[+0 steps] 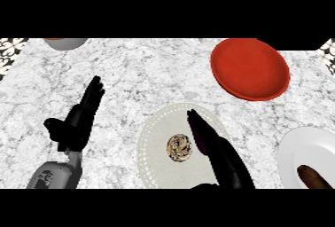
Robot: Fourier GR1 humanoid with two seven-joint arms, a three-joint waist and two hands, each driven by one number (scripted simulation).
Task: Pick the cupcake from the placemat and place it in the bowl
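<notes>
The right hand (219, 153) is holding the purple eggplant in its closed fingers (198, 126). Just left of them, apart from them, the cupcake (179, 147) is sitting on the pale placemat (157, 168). Beyond the fingertips, up and to the right, the red bowl (250, 68) is lying. A white plate (307, 150) is showing further right. The left hand (78, 119) is resting open at far left, fingers up.
</notes>
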